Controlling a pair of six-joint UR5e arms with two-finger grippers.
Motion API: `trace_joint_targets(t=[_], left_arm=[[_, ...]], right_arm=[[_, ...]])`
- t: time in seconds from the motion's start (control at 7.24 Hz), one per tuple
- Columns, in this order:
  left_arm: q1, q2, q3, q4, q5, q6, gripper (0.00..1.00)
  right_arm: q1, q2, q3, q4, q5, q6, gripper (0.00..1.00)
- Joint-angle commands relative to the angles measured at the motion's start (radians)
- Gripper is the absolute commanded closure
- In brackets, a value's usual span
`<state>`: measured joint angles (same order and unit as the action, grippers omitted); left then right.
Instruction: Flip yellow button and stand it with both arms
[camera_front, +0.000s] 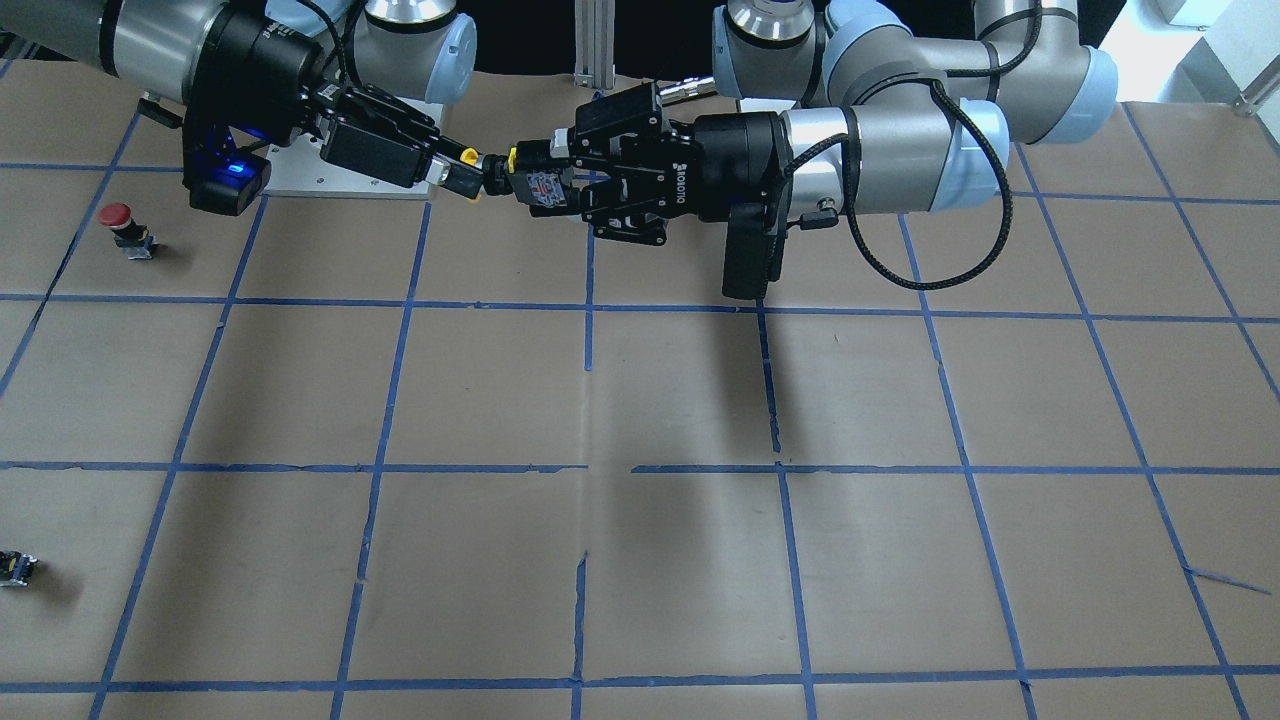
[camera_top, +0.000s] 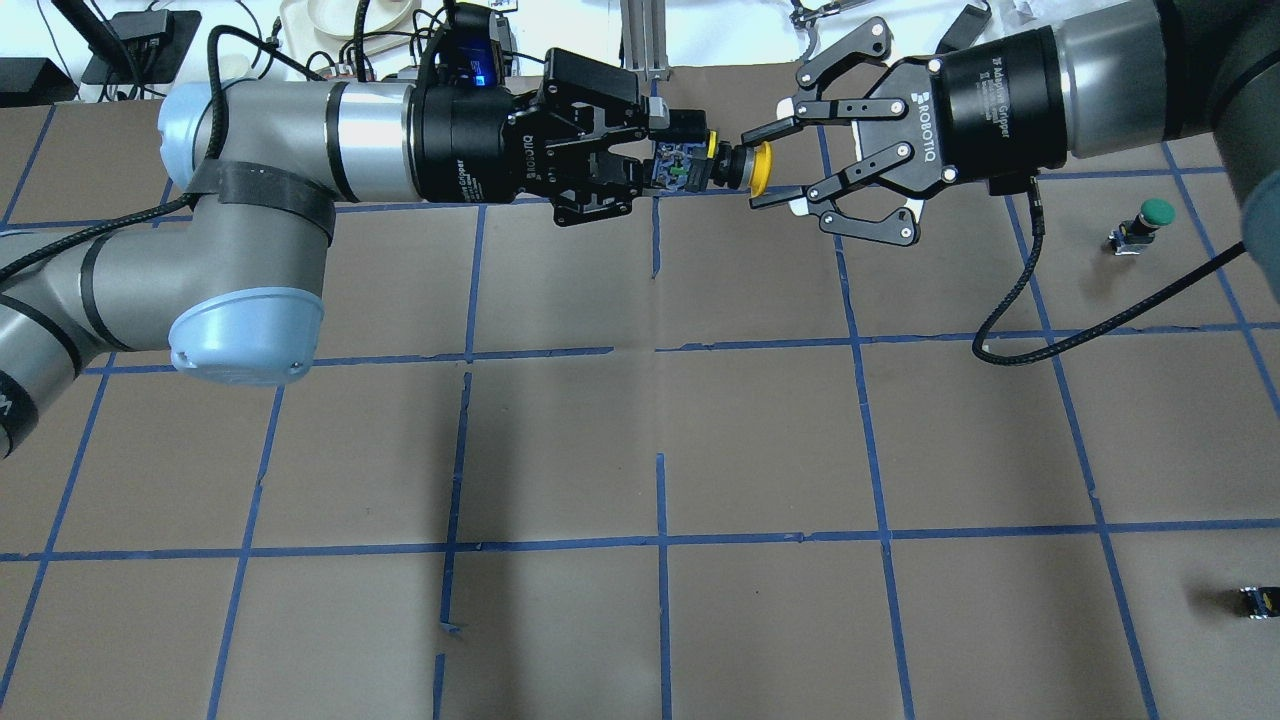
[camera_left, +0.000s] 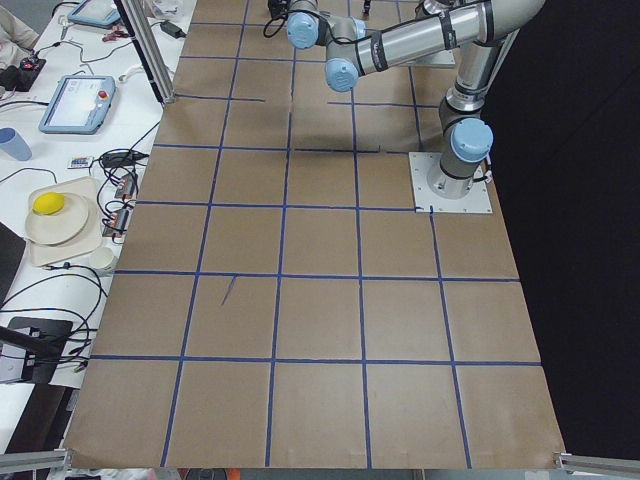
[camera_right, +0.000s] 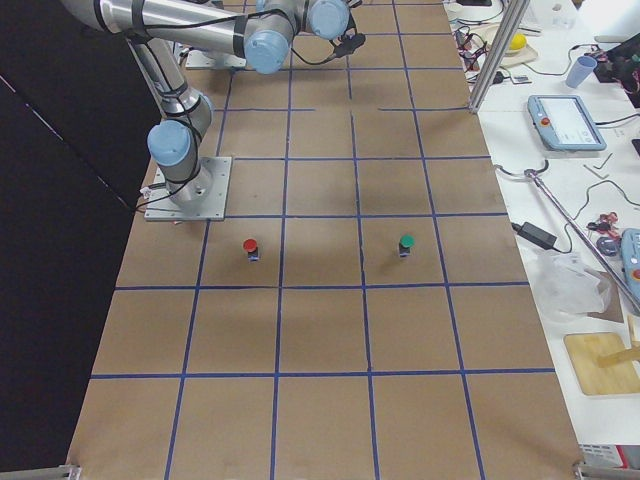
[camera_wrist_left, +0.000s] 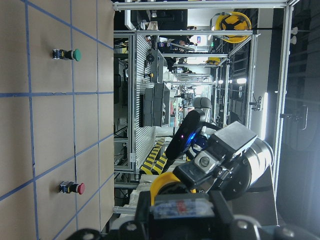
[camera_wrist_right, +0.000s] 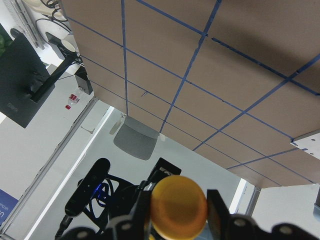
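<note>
The yellow button (camera_top: 748, 167) is held level in the air above the table's far side, its cap pointing at my right arm. My left gripper (camera_top: 680, 165) is shut on its black body and labelled base, which also shows in the front view (camera_front: 535, 185). My right gripper (camera_top: 757, 165) is shut on the yellow cap. In the right wrist view the cap (camera_wrist_right: 179, 202) sits between the two fingers. The left wrist view shows the button (camera_wrist_left: 167, 185) from behind, with the right gripper beyond it.
A red-capped button (camera_front: 118, 222) stands on the brown paper on my right side. A green-capped button (camera_top: 1148, 218) stands nearby. Blue tape lines grid the paper.
</note>
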<state>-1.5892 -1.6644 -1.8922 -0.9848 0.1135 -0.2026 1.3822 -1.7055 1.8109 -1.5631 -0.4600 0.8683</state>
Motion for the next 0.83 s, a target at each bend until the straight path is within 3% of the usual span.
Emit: trace_joint_targets(t=[0.0, 0.41, 0.55, 0.69], left_arm=[[0.000, 0.000, 0.002, 0.000, 0.000, -0.003, 0.00], [0.014, 0.002, 0.015, -0.002, 0.014, -0.011, 0.00], [0.041, 0.003, 0.016, -0.003, 0.043, -0.012, 0.00], [0.050, 0.005, 0.025, -0.003, 0.154, -0.011, 0.00]], right_arm=[[-0.003, 0.000, -0.002, 0.000, -0.003, 0.000, 0.68], [-0.084, 0.004, -0.005, -0.069, -0.107, -0.067, 0.68], [-0.128, 0.006, -0.002, -0.064, -0.159, -0.183, 0.68], [-0.146, 0.007, -0.001, -0.060, -0.281, -0.363, 0.69]])
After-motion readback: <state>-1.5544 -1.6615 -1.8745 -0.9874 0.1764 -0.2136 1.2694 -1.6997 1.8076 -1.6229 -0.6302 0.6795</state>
